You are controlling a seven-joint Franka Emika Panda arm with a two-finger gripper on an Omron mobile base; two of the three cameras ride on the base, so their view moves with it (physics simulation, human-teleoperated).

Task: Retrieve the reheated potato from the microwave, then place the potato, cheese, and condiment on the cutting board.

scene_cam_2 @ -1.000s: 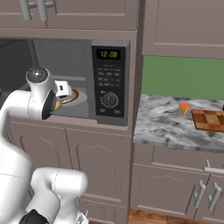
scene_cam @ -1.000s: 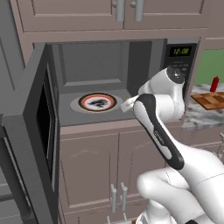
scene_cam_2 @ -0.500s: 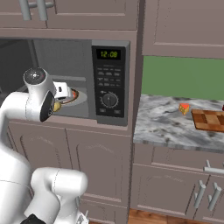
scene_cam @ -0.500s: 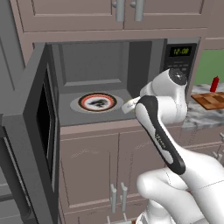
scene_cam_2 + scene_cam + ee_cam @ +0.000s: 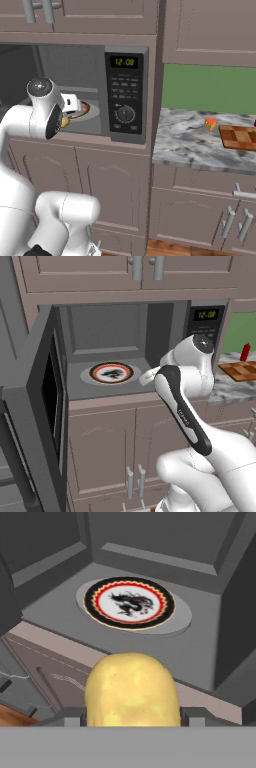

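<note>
We have the potato (image 5: 131, 688) clamped in our gripper (image 5: 131, 712) just outside the open microwave (image 5: 115, 356), its plate (image 5: 129, 603) bare behind, though the fingertips seem mostly hidden.

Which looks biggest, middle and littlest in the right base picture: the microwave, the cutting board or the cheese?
1. the microwave, by far the largest.
2. the cutting board, partly cut off at the picture's edge.
3. the cheese, smallest.
</note>
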